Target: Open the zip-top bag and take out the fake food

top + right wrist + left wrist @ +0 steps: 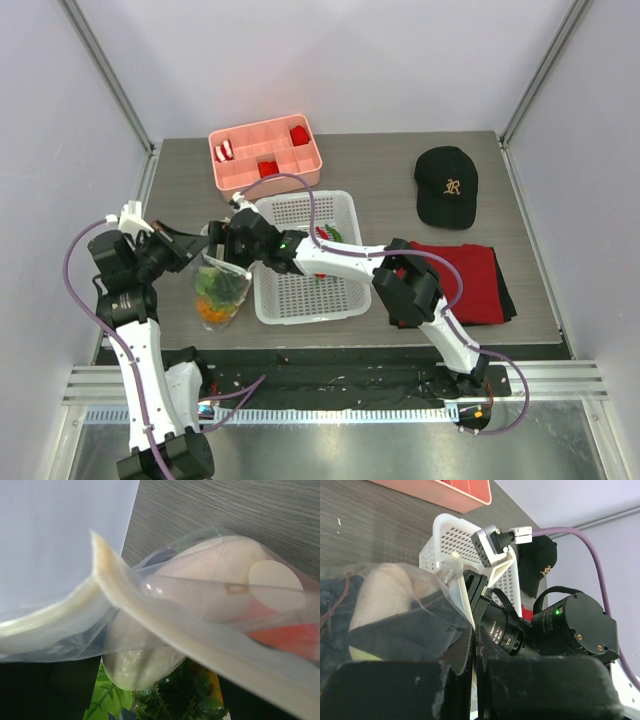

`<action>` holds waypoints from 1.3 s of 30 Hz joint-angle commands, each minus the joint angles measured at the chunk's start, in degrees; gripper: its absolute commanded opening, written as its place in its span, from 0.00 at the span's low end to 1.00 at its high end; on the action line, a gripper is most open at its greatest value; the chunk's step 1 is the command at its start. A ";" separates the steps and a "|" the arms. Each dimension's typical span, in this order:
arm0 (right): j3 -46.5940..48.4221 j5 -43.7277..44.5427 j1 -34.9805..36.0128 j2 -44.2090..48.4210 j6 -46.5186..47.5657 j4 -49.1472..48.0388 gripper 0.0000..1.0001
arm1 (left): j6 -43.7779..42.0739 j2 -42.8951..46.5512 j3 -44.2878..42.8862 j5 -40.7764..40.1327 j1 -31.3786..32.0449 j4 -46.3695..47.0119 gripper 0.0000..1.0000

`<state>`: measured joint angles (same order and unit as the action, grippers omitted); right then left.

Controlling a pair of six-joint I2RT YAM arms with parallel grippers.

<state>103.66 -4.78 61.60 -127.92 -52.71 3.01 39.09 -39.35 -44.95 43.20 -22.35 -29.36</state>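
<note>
One-sided hold for now. Pinches a lip of the zip-top bag (222,290) in the fully closed left end effector (197,252), at nine o'clock from the white basket (345,305) on the table (400,160). Gapes wide at the right end effector (232,238), clasping nothing, with the other lip loose between its jaws. Shows fake food (212,302) inside the bag. Could reseal the zip by biting both lips together; could tear film or lose the left pinch under a hard pull.
</note>
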 commanded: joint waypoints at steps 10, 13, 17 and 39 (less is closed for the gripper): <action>-0.99 1.88 -0.08 8.46 6.38 -0.63 0.28 | -0.69 2.17 0.48 -0.13 0.29 -0.43 0.00; -3.54 1.79 0.18 12.06 9.72 0.50 0.20 | 0.28 2.96 -0.93 -2.94 0.20 0.18 0.00; -1.62 -1.54 0.36 13.66 14.20 6.39 0.16 | 1.17 2.97 -2.42 -3.39 0.20 2.12 0.00; -8.98 -17.04 -7.27 35.34 32.40 24.67 0.01 | -3.06 2.53 -1.81 -4.44 0.20 -2.45 0.00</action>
<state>97.51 -22.72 57.17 -102.63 -24.21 24.29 37.30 -36.97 -45.10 39.48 -22.15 -32.16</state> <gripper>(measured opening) 0.591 0.003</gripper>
